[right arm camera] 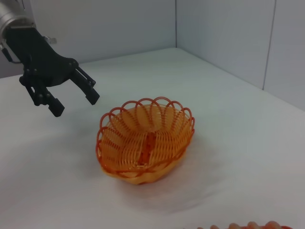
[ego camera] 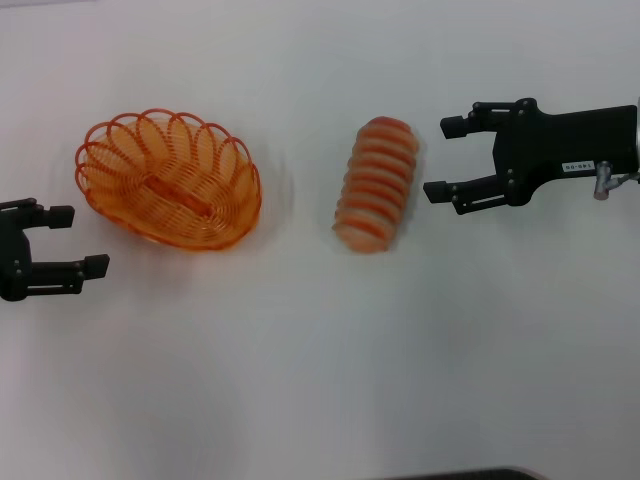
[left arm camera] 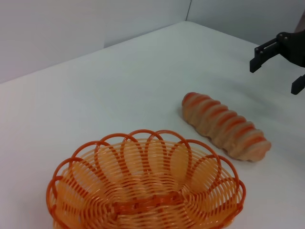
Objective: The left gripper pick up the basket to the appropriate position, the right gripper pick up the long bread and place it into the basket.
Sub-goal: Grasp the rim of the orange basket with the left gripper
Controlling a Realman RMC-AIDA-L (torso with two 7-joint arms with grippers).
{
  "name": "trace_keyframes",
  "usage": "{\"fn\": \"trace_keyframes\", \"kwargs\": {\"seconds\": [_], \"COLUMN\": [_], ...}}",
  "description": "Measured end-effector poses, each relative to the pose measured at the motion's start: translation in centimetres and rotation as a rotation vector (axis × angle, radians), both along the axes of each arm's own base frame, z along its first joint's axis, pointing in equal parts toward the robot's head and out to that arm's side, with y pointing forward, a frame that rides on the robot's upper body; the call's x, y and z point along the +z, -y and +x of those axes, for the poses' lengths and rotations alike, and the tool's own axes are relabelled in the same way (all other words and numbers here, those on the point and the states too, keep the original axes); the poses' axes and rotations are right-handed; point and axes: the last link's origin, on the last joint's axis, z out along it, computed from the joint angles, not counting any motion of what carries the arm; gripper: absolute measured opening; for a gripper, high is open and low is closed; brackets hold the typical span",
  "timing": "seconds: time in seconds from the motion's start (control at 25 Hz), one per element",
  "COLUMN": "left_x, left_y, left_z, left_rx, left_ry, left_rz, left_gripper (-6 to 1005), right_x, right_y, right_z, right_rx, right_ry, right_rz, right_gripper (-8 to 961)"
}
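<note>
Left gripper (ego camera: 82, 240): positioned at the left edge of the head view, just beside the basket (ego camera: 168, 180) but not touching it; fingers spread wide apart, nothing held. Seen from the right wrist view as a black gripper (right arm camera: 74, 98) hovering above the table (right arm camera: 228, 143) near the basket (right arm camera: 145, 140), clear of its rim. Basket: resting upright on the white table (ego camera: 320, 350), left of centre, empty, long axis running slightly diagonal. Long bread (ego camera: 377, 183): lying flat on the table to the right of the basket, well apart from it, between the basket and the right gripper (ego camera: 445, 158); in the left wrist view, loaf (left arm camera: 225, 126) beyond the basket (left arm camera: 145, 186), with a bare strip of table between them. Right gripper: located at the right side of the head view, fingertips pointing toward the long bread, near it but with a gap remaining; fingers opened wide, holding nothing. Also visible in the left wrist view at the far edge (left arm camera: 276, 67), above the table surface and past the loaf.
</note>
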Motion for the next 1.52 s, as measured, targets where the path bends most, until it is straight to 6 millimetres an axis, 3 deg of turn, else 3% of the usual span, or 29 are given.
{"fn": "trace_keyframes", "kwargs": {"seconds": [1.12, 1.52], "left_x": [0.3, 0.7], "left_y": [-0.6, -2.8], "left_z": [0.9, 2.2], "left_rx": [0.043, 0.126], "left_ry": [0.039, 0.052], "left_rz": [-0.036, -0.03], "left_gripper": [842, 841], "right_x": [-0.2, -0.1], "right_y": [-0.2, -0.4], "right_z": [-0.2, -0.3], "right_rx": [0.004, 0.014], "right_ry": [-0.003, 0.0], "right_rz": [-0.003, 0.013], "right_gripper": [913, 913]}}
